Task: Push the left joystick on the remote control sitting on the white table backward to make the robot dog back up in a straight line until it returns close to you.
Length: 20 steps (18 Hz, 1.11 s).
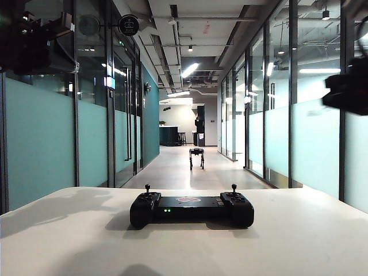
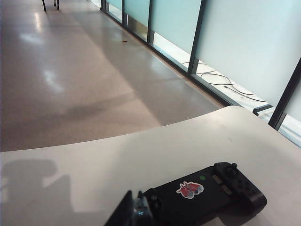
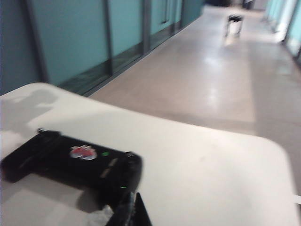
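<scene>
The black remote control (image 1: 191, 208) lies on the white table (image 1: 299, 241), green lights facing me. Its left joystick (image 1: 147, 188) stands upright and untouched. Far down the corridor stands the robot dog (image 1: 196, 156), small and dark. In the left wrist view my left gripper (image 2: 134, 192) is shut, its tips high above the table, well away from the remote control (image 2: 202, 197). In the right wrist view my right gripper (image 3: 134, 194) is shut and empty, high above the table, well away from the remote control (image 3: 70, 157). The robot dog (image 3: 233, 23) shows blurred in the distance.
Both arms show only as dark shapes high at the left (image 1: 34, 40) and right (image 1: 348, 89) of the exterior view. Glass partition walls (image 1: 40, 144) line the corridor floor (image 1: 190, 172). Cables (image 2: 225, 82) lie along the wall base.
</scene>
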Each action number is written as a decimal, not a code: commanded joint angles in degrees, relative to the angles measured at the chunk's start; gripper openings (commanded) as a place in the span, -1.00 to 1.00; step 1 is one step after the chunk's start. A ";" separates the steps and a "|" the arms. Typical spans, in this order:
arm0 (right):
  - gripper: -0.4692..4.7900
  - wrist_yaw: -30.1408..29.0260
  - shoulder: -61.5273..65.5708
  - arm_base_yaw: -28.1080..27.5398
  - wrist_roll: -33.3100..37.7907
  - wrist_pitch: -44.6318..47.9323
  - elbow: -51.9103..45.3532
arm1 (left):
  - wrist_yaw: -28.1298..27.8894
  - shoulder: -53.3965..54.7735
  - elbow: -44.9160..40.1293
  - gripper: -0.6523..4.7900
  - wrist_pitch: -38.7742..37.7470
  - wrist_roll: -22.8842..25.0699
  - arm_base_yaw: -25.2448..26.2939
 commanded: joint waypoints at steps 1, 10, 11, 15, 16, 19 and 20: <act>-0.83 -0.22 6.03 2.49 0.13 3.74 2.56 | 0.39 -0.11 0.22 -0.78 0.70 0.46 -0.02; -0.83 -0.28 22.95 4.11 2.12 10.40 8.96 | 0.42 -0.11 0.22 -0.78 0.72 0.44 -0.02; -0.83 -0.35 24.70 4.13 2.89 10.36 9.84 | 0.42 -0.11 0.22 -0.78 0.70 0.44 -0.02; -0.83 -0.28 30.58 4.15 4.66 9.66 12.68 | 0.39 -0.11 0.22 -0.78 0.70 0.46 -0.02; -0.83 -0.35 31.63 4.15 4.68 9.51 13.25 | 0.39 -0.11 0.22 -0.78 0.70 0.46 -0.02; -0.83 -0.37 37.07 4.15 6.95 9.31 16.35 | 0.39 -0.11 0.22 -0.78 0.72 0.46 -0.02; -0.83 -0.35 38.21 4.15 7.89 8.98 17.18 | 0.39 -0.11 0.22 -0.78 0.72 0.46 -0.02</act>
